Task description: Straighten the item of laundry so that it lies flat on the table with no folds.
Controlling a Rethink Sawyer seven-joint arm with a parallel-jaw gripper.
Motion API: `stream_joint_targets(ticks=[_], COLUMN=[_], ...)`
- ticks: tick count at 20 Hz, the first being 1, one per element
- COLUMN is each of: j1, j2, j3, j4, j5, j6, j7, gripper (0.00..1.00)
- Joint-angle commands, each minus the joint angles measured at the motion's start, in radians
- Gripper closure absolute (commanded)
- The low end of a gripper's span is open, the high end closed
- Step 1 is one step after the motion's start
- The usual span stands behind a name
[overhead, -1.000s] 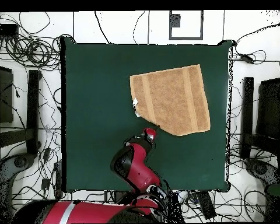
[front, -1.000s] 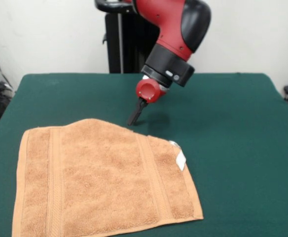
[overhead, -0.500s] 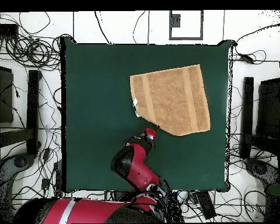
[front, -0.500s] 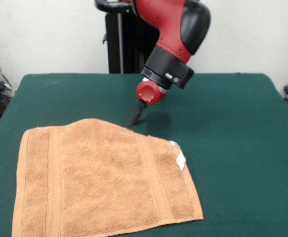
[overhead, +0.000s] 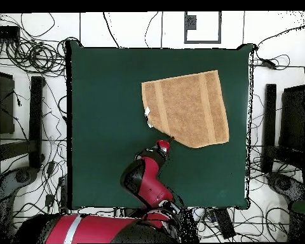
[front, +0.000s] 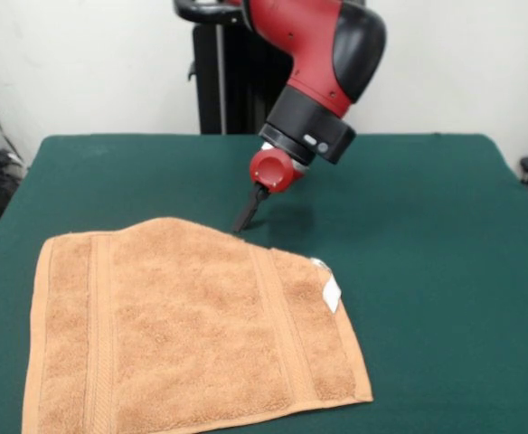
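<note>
1. The arm [front: 323, 54] wore glossy red shells with a rounded black cover along one side.
2. A black cylindrical wrist collar [front: 307, 127] carried what looked like two small pale screws or buttons.
3. Below sat a round red knob [front: 273, 168].
4. The pincer [front: 249, 210] was slim and black.

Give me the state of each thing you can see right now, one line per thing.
towel: spread on the table, mostly flat, but its far edge peaks to a point by the gripper, so one corner looks folded under.
white tag: sticking out at the towel's right edge, lying on the cloth.
gripper: tips down at the towel's far edge; open or shut cannot be told.
table: green cloth, smooth.
</note>
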Motion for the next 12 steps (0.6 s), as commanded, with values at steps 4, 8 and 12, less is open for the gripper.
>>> stream_joint_targets(ticks=[4, 8, 12], j1=[-0.012, -0.027, -0.031], j2=[0.059, 0.067, 0.071], j3=[0.133, 0.135, 0.138], j4=[-0.126, -0.147, -0.161], j5=[0.059, 0.049, 0.054], j6=[0.031, 0.038, 0.048], j7=[0.181, 0.169, 0.159], gripper=[0.00, 0.00, 0.00])
